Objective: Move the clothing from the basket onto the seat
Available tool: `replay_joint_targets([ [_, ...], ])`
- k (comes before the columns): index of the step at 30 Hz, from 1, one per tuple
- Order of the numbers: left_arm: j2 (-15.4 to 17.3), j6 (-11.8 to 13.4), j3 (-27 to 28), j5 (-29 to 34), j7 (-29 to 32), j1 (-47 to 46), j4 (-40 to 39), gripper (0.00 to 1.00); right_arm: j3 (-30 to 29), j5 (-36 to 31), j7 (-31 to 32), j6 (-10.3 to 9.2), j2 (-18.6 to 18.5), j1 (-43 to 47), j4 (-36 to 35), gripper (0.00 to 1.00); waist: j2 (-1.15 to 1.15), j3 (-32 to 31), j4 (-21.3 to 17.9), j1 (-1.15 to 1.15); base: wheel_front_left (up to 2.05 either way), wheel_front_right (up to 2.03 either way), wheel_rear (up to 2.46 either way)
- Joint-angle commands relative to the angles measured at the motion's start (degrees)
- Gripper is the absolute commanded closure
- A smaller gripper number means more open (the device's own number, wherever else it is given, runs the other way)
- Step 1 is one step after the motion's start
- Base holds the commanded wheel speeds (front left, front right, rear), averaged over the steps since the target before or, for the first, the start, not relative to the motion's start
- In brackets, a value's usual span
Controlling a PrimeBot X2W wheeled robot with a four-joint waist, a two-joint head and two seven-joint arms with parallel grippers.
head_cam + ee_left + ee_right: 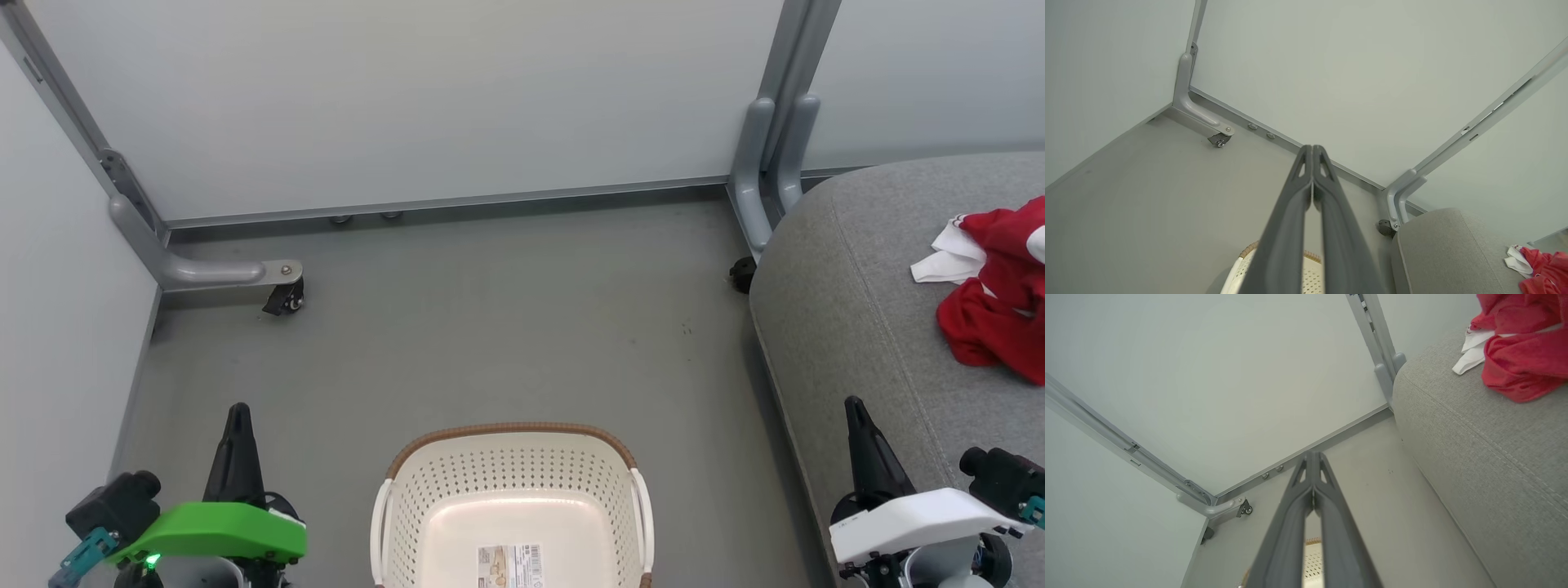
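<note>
Grey floor [490, 327] mid-frame; oval white perforated plastic basket [506, 469], bottom centre, holds no garment. Bright red soft clothing [992, 327] lies crumpled on the grey upholstered seat [849, 343], right edge. My left fingers [237, 453] and right fingers [869, 457]: pressed together. Fabric likely light, limp; I would pinch a raised fold.

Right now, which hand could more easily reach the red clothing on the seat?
Probably the right hand: it is by the seat where the clothing lies; the left hand is beyond the basket.
</note>
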Motion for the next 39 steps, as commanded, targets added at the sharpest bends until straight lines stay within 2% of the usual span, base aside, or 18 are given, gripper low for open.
replay_joint_targets([
  [1, 0.10, -0.43, 0.50, -2.30, 0.48, -1.66, -0.94, 1.00, -0.34, 2.27, 0.48, -0.01, -0.44, -1.56, -0.42, 1.00, 0.14, 0.00, -0.06, 0.00, 0.00, 0.00, 0.00],
  [18, 0.06, -1.16, 1.88, -15.28, 3.91, -2.32, -0.89, 1.00, -1.14, 15.54, 3.95, -0.02, -0.57, -2.95, 0.78, 1.00, 0.22, 0.05, -0.79, 0.00, 0.00, 0.00, 0.00],
  [39, 0.02, -2.00, 3.27, -28.39, 7.42, -2.93, -0.81, 1.00, -1.99, 28.97, 7.48, -0.03, -0.66, -4.29, 2.00, 1.00, 0.32, 0.11, -1.68, 0.00, 0.00, 0.00, 0.00],
])
